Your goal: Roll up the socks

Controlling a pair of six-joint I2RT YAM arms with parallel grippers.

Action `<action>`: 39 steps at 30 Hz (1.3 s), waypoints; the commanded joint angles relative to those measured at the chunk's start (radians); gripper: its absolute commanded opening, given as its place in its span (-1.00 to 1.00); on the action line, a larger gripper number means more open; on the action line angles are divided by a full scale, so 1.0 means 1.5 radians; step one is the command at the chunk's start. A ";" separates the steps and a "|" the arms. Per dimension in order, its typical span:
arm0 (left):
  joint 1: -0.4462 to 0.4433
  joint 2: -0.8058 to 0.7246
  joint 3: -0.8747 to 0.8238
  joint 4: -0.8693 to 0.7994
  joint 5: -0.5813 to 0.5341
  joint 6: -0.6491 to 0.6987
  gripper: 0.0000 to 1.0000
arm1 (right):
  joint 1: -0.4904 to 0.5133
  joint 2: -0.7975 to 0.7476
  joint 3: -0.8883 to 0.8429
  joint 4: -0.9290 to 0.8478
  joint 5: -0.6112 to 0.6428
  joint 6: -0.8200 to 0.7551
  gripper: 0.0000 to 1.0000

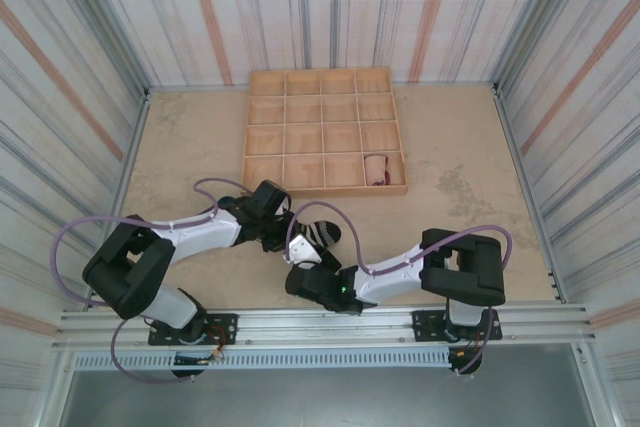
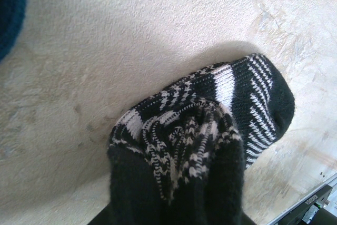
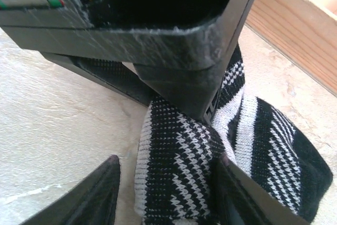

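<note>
- The left gripper point(image 1: 283, 230) is clamping the bunched end of the black-and-white striped sock point(image 1: 320, 234).
- The right gripper point(image 3: 167, 175) is straddling the sock's bunched part beside the left gripper, jaws parted.
- Both forearms are reaching inward, low over the table point(image 1: 450, 207).
- The sock is lying just before the wooden tray point(image 1: 325, 191).

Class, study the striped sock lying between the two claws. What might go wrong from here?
1. The left claw pinches only a bunched part of the striped sock. A tug may pull the fabric free and undo the fold.
2. The right claw stands open astride the same sock, close to the left claw's body. Closing or lifting it may knock the two together.
</note>
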 commanded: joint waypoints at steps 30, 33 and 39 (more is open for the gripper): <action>0.020 -0.208 -0.143 0.096 -0.049 0.009 0.62 | -0.239 -0.022 -0.237 0.270 -0.469 0.223 -1.00; 0.020 -0.186 -0.144 0.118 -0.049 0.009 0.57 | -0.299 -0.028 -0.266 0.317 -0.546 0.271 -1.00; 0.017 -0.119 -0.121 0.164 -0.051 0.025 0.45 | -0.404 -0.015 -0.282 0.360 -0.677 0.341 -1.00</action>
